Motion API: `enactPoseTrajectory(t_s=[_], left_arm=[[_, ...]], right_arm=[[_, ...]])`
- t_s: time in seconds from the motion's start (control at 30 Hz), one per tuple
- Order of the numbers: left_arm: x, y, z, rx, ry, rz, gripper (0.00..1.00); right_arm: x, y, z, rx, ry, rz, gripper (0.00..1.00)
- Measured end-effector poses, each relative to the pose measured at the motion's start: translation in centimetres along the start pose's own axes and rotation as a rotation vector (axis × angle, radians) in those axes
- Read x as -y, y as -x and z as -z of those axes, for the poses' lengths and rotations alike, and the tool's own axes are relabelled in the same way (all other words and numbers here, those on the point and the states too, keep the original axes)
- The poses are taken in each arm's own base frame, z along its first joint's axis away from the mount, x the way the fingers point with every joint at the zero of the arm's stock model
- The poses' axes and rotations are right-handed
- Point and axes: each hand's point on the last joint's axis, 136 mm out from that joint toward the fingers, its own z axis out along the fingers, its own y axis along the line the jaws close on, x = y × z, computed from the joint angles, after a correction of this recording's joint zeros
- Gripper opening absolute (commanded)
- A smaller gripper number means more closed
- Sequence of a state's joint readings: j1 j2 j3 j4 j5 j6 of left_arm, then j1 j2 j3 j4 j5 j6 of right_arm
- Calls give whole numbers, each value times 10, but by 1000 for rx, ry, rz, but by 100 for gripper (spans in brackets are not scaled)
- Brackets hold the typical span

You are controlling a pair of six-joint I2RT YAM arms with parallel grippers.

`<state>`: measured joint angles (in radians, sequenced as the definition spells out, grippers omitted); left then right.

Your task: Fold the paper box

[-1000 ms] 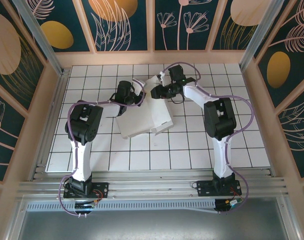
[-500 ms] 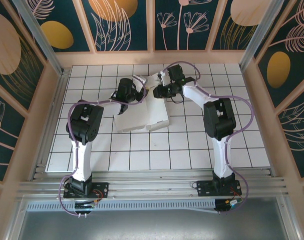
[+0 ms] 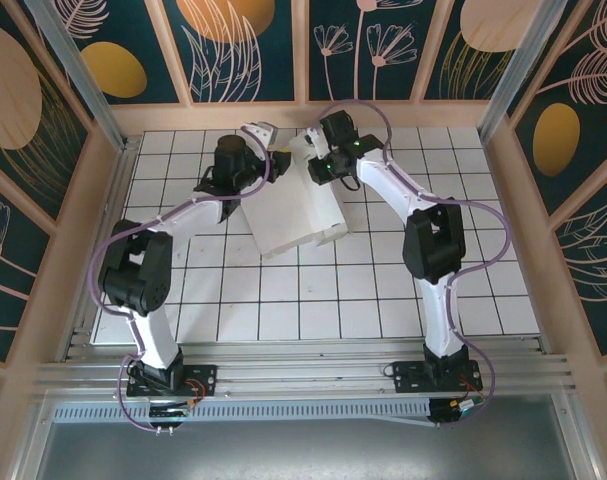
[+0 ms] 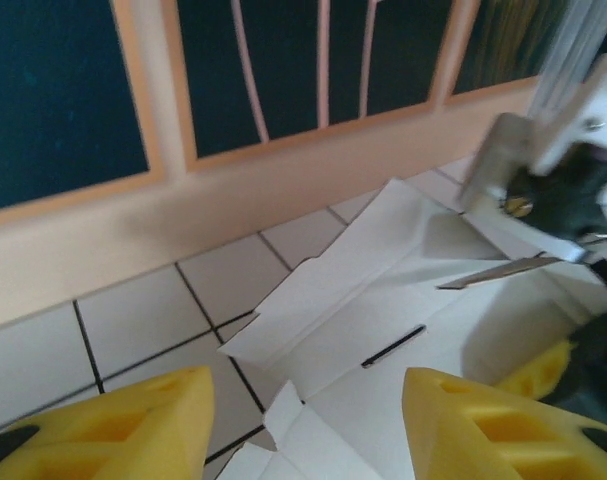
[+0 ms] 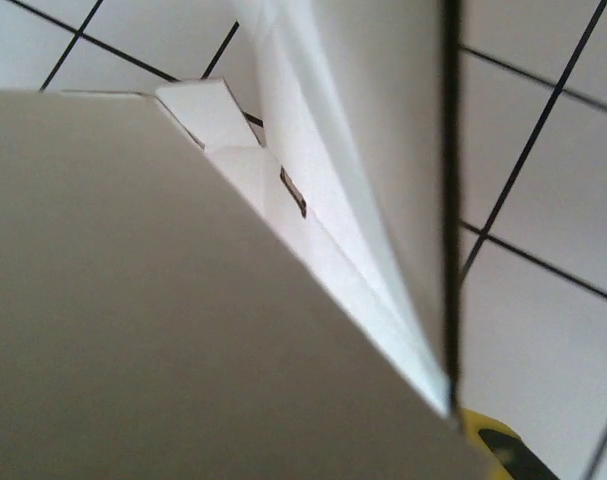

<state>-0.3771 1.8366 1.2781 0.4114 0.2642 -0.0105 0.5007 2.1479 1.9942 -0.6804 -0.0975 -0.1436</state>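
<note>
The white paper box (image 3: 293,215) lies partly open on the tiled table, its far flaps raised. My left gripper (image 3: 255,140) hovers at the box's far left corner. In the left wrist view its yellow fingers (image 4: 133,420) stand apart, open (image 4: 305,385), with nothing between them; the box's creased flaps (image 4: 383,300) lie below and beyond. My right gripper (image 3: 316,165) sits at the box's far edge, shut on a raised flap. A grey cardboard panel (image 5: 183,300) crosses the right wrist view and meets one yellow fingertip (image 5: 491,435); the other finger is hidden.
A wooden back wall (image 3: 303,115) with patterned panels runs close behind both grippers. Wooden side walls (image 3: 93,210) border the white grid table (image 3: 383,300). Open tiles stretch in front of the box toward the arm bases.
My left gripper let go of the box, opened and drew back toward the far left. The right gripper closed on the far flap and moved back; the box turned and shifted slightly right.
</note>
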Motion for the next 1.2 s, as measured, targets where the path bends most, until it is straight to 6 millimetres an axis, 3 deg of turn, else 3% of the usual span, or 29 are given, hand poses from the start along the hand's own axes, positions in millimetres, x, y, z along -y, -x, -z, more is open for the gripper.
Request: enactPoseTrajectory(t_s=[0.07, 0.17, 0.33, 0.47, 0.6, 0.73, 0.87, 1.03, 1.1, 1.2], left_arm=[[2, 1, 5, 6, -88, -42, 67], [0, -16, 3, -37, -198, -80, 73], [-1, -44, -18, -125, -325, -205, 81], [7, -65, -15, -159, -393, -331, 86], [7, -62, -24, -134, -424, -422, 94], [2, -49, -51, -84, -444, -464, 97], [2, -52, -68, -73, -498, -460, 94], [8, -73, -69, -119, -564, -429, 86], [10, -78, -68, -132, -581, -418, 76], [12, -82, -67, -139, -599, -402, 52]], right_arm=[[-2, 6, 8, 2, 1, 39, 20], [-4, 4, 10, -14, 35, 56, 20], [-2, -14, -2, -88, 77, 60, 19], [0, -28, -5, -145, 64, 77, 19], [0, -32, -3, -168, 44, 102, 20], [-4, -34, -4, -174, 46, 124, 20], [-6, -34, -4, -174, 49, 130, 20], [-6, -34, -4, -173, 50, 141, 20], [-6, -33, -4, -173, 51, 143, 21], [-6, -33, -4, -171, 50, 142, 21]])
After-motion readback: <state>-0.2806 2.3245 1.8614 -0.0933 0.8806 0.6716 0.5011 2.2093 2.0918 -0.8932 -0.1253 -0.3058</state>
